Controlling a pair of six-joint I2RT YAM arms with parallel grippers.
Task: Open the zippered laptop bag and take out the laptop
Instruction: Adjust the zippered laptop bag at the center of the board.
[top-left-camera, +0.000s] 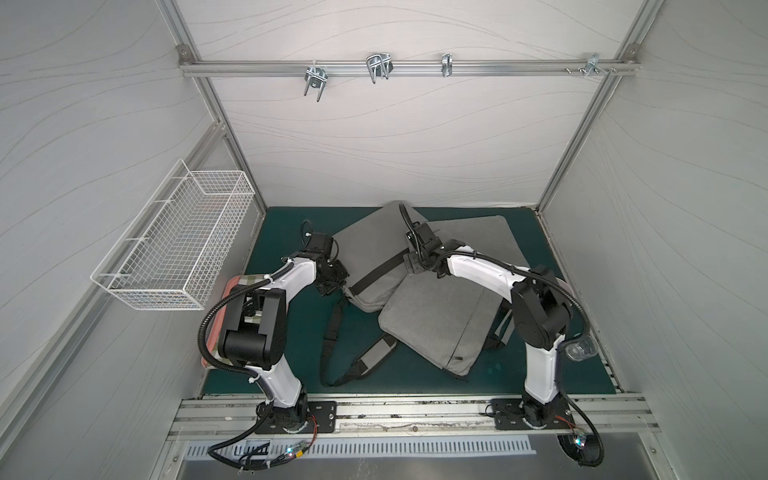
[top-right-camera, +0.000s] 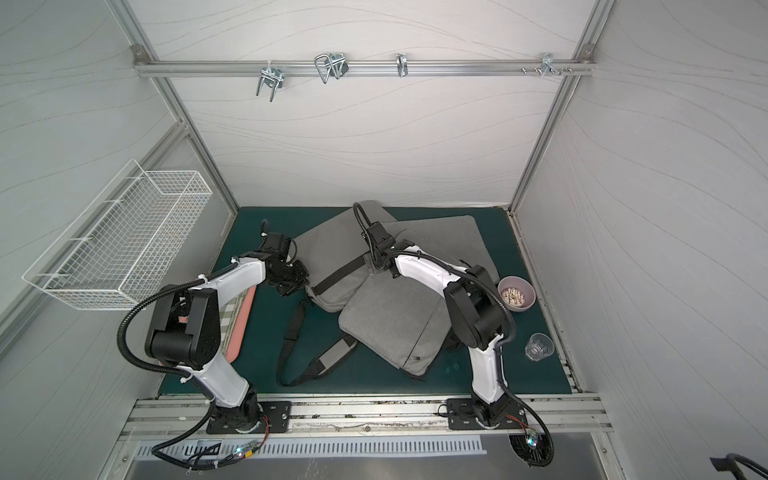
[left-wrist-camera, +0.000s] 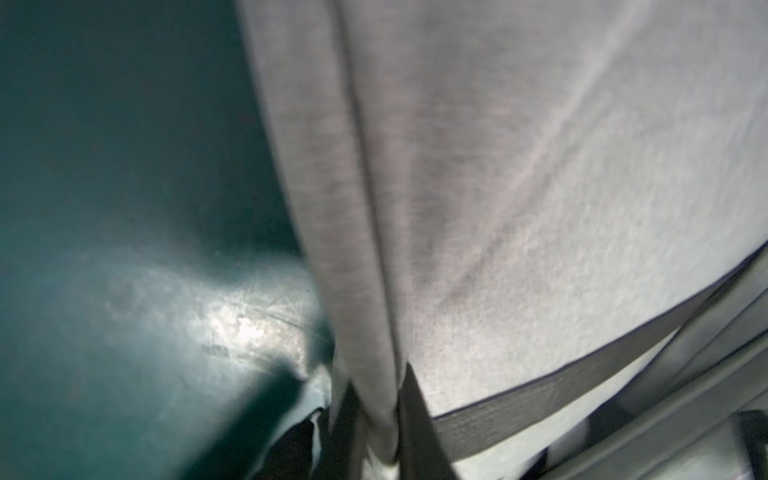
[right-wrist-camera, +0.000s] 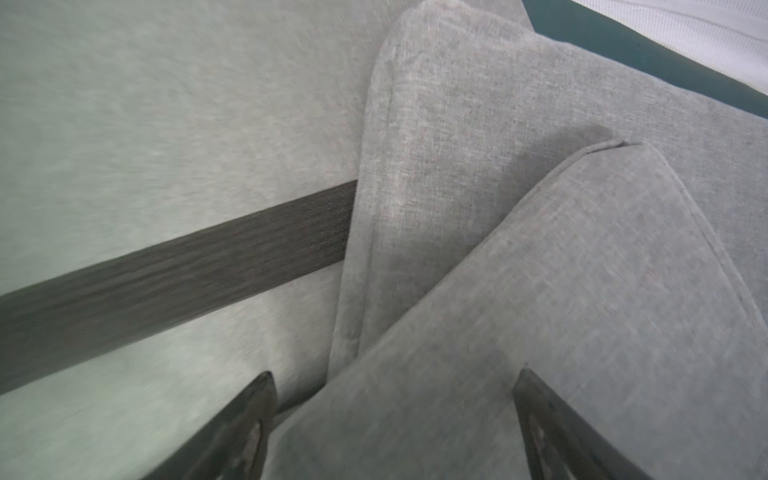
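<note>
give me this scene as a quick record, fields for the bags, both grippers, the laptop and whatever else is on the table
surface: dark green mat
bags: grey fabric bag with a black strap; second grey fabric bag lying over its near corner; flat grey fabric sleeve behind them
left gripper: shut on the strapped bag's side edge
right gripper: open, above where the bags overlap
laptop: not in view
zip: cannot tell
other: lilac bowl, clear plastic cup, pink tray, white wire basket
</note>
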